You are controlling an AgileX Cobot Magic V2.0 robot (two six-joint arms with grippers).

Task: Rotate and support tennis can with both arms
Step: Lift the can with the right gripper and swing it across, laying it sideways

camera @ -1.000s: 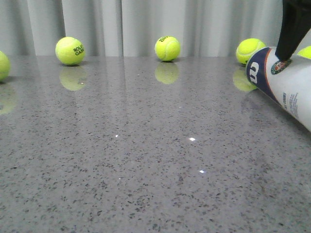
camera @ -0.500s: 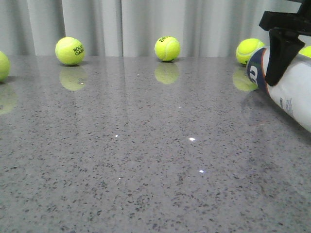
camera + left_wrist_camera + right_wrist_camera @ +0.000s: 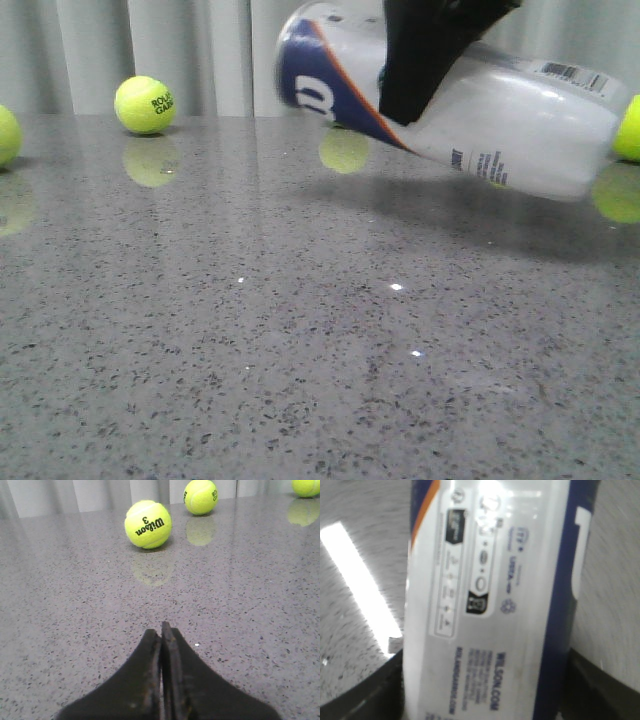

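A: What colours does the can carry?
B: White body, a navy diagonal panel with a white "W", an orange stripe along the panel's edge, a black barcode and small dark print.
A: And in the right wrist view?
B: The same white, navy and orange, with black label blocks.
A: The balls?
B: Yellow-green. One ball has black lettering; the near ball reads "Wilson 3" in black.
A: The table?
B: Grey, speckled dark, glossy with pale green reflections.
A: The grippers?
B: Matte black, left gripper and right gripper. The curtain is pale grey.
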